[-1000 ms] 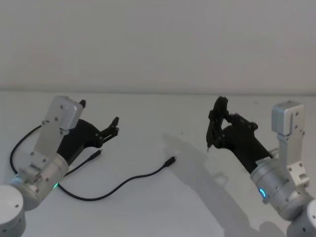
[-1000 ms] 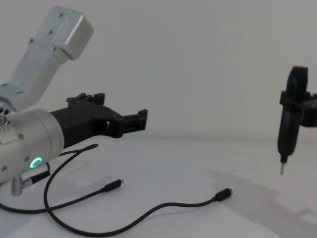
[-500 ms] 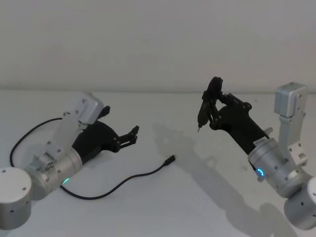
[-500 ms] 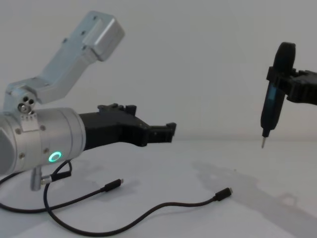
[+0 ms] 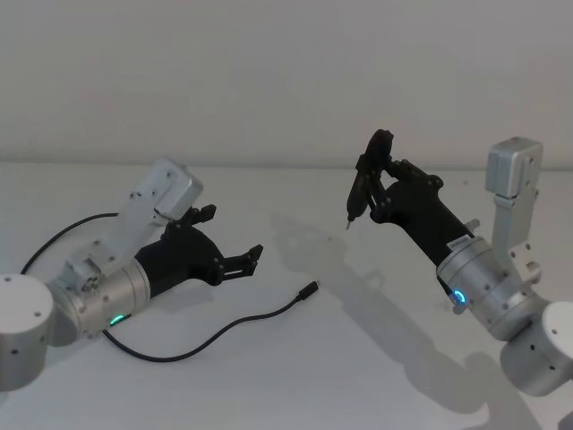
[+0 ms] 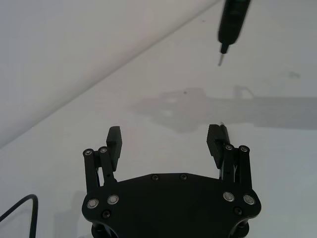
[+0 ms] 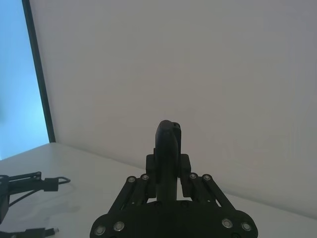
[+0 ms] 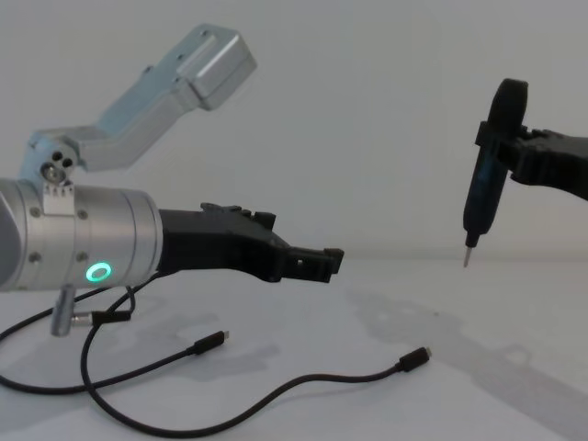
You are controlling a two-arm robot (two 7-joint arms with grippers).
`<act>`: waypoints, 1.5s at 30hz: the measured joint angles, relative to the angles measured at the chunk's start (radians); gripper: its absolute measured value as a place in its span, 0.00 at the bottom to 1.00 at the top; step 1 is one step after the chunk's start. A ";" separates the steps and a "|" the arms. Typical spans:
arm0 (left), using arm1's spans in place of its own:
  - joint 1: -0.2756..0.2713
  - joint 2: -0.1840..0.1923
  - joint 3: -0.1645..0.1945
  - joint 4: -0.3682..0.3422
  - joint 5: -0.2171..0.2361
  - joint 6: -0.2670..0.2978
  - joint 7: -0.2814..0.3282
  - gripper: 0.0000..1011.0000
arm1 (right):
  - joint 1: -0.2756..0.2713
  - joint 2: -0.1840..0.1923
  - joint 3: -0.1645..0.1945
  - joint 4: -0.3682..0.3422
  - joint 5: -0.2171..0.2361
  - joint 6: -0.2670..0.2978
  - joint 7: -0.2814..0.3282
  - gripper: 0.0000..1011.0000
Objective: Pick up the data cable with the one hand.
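Nearest, on the white table (image 5: pixel 295 385): data cable (image 5: pixel 256 319), slack and curving, one plug (image 5: pixel 310 288) lying free toward the middle, the rest looping back under the left arm. Just above, clear of the cable: left gripper (image 5: pixel 233 235), fingers spread wide, gripping nothing. Farther off to the right, raised: right gripper (image 5: pixel 374 170), clamped on a black pen-shaped tool (image 5: pixel 358 199), metal tip pointing down.
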 joint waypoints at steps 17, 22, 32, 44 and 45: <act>-0.057 0.056 0.015 0.015 -0.068 0.044 -0.183 0.99 | 0.027 -0.016 -0.020 0.028 -0.002 0.018 0.017 0.27; -0.069 0.068 0.027 0.023 -0.082 0.053 -0.226 0.99 | 0.028 -0.013 -0.028 0.027 -0.001 0.034 0.020 0.27; -0.091 0.089 0.060 0.039 -0.089 0.066 -0.288 0.99 | 0.017 -0.008 -0.036 0.016 0.008 0.054 0.020 0.27; -0.112 0.106 0.109 0.071 -0.068 0.064 -0.324 0.99 | -0.010 -0.002 -0.034 -0.014 0.024 0.063 0.009 0.27; -0.114 0.107 0.113 0.074 -0.066 0.063 -0.325 0.99 | -0.012 -0.002 -0.033 -0.016 0.025 0.063 0.008 0.27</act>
